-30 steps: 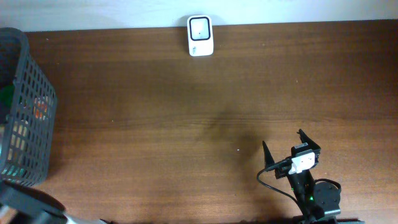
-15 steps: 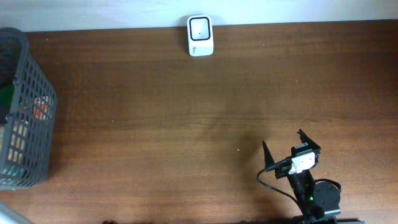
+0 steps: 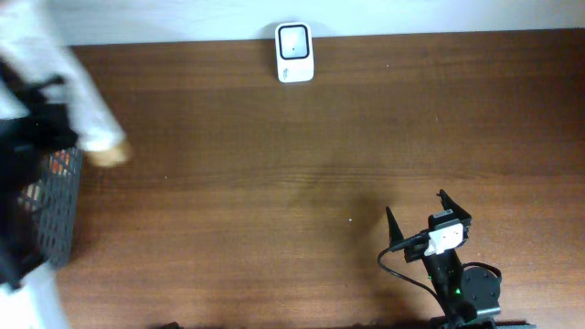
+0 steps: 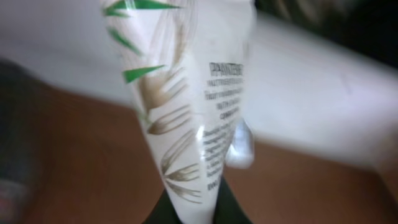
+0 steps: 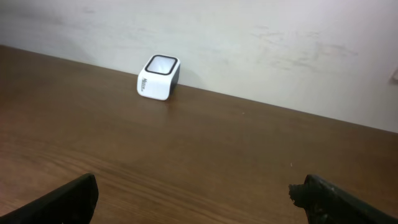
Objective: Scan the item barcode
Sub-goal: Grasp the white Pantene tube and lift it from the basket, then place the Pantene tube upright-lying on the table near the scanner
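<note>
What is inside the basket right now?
Through the basket mesh, something orange and something pale show. The blurred left arm and its tube cover the rest.

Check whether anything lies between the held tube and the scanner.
Nothing visible does. The tube, clamped in the left gripper, is near the basket at the left; only bare table lies between it and the white scanner at the back edge.

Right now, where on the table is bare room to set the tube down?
Free: the wide middle of the table, between scanner and right gripper, and the right side past the scanner. Crowded: the left edge, with basket and held tube.
</note>
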Controlling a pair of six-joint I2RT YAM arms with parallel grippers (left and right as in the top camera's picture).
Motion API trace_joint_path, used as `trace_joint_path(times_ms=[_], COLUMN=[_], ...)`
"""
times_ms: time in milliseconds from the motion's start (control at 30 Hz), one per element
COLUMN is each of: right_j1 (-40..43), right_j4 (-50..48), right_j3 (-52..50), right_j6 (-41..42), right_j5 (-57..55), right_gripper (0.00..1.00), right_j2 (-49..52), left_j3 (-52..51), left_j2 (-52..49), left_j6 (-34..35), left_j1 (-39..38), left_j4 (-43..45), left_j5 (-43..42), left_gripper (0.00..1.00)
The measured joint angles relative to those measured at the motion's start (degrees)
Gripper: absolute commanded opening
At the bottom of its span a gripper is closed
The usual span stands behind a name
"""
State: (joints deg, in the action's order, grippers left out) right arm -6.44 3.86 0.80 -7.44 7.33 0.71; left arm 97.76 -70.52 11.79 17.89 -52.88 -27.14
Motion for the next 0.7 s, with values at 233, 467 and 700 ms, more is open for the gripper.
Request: trace_joint_path(times_ms=[233,467,700], right_j1=[0.0,0.0,0.0], right_j4=[0.0,0.02,0.0], right_j3=[-0.02,-0.02,0.0], right_j6=[0.02,0.0,0.02], right_j5=[-0.26,-0.24,-0.24], right_gripper=[0.98,0.98,0.98], right_j2=[0.02,0.02,0.02], left_j3=[-17.53,-30.05,-32.37], left_j2=[-10.86,-19.58,-29.57], left_j6=[0.83,8.83,18.34], left_j1=[-22.49,-31.43,-39.67], left_j4=[8.09,26.84,41.22], left_j5=[-1.07,-0.44,4.7], left_gripper=[0.0,0.0,0.0])
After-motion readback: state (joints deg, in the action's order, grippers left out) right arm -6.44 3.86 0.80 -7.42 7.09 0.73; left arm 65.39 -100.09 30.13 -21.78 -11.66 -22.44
